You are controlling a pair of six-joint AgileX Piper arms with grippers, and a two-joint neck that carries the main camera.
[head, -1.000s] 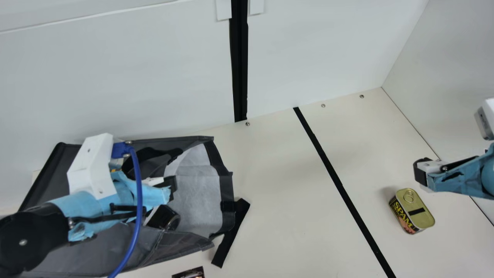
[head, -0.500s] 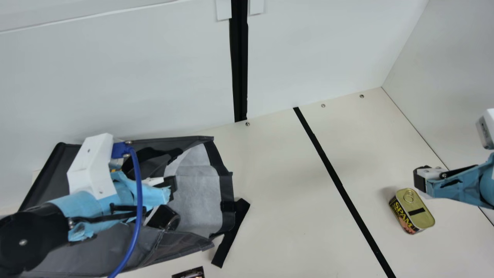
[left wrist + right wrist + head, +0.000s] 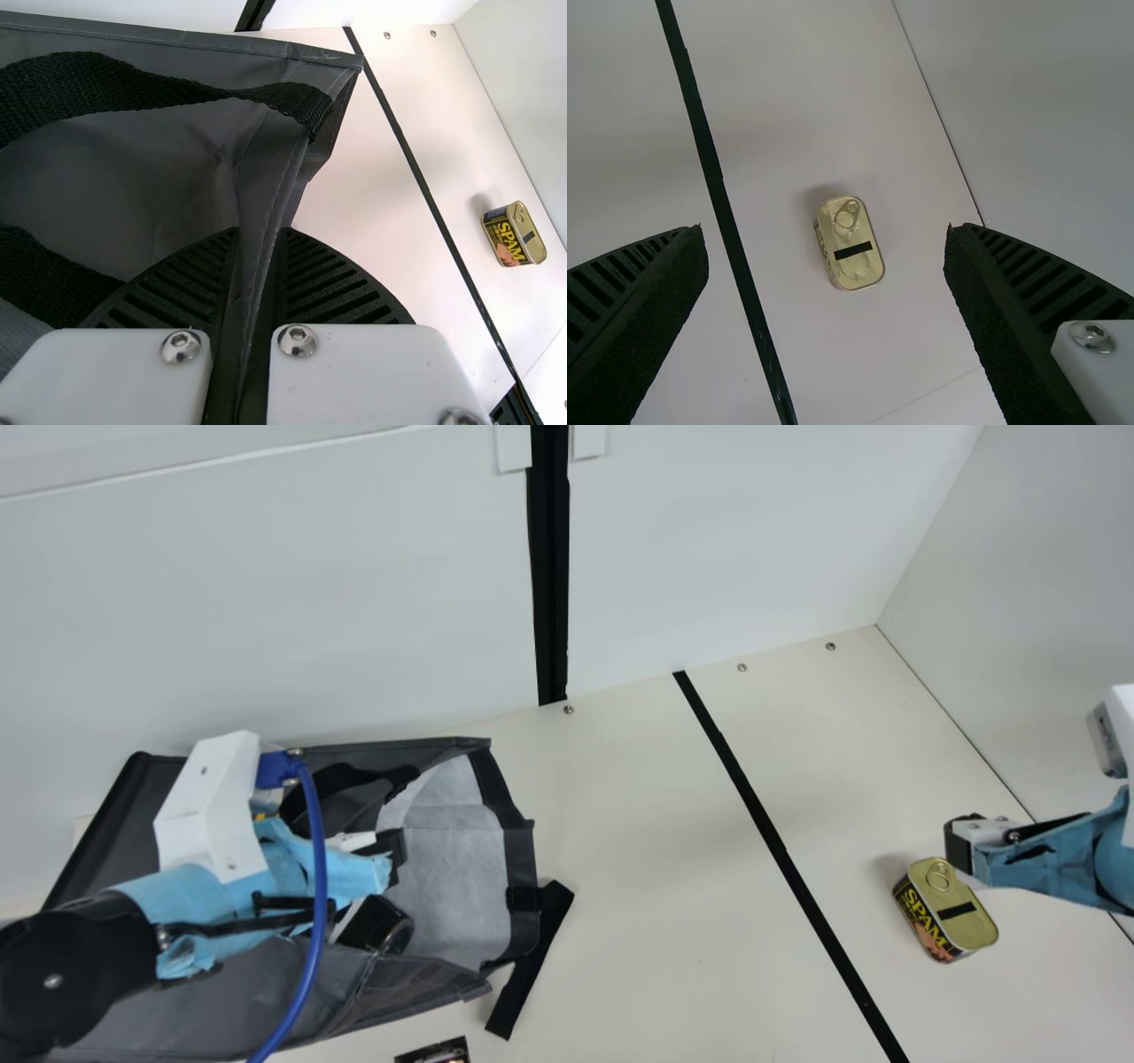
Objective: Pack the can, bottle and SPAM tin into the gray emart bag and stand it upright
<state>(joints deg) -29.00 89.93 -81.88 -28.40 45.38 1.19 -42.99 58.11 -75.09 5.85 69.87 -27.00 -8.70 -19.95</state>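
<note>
The gray bag (image 3: pixel 292 992) lies on its side at the left in the main view, its pale-lined mouth facing right. My left gripper (image 3: pixel 390 895) is over that mouth; in the left wrist view the left gripper (image 3: pixel 257 266) is shut on a fold of the bag's edge (image 3: pixel 270 168). My right gripper (image 3: pixel 961 846) hangs just above and right of the SPAM tin (image 3: pixel 957 908), which stands upright. From the right wrist, the open right gripper (image 3: pixel 827 239) has the tin (image 3: pixel 852 252) below and between its spread fingers, untouched.
A black strap (image 3: pixel 532 957) extends from the bag's mouth onto the table. A dark printed item (image 3: pixel 434 1052) shows at the bottom edge. Black tape (image 3: pixel 780 850) crosses the table, with walls behind and at the right.
My right gripper has come down and slightly left toward the tin in the main view. The left arm, bag and tin have kept still.
</note>
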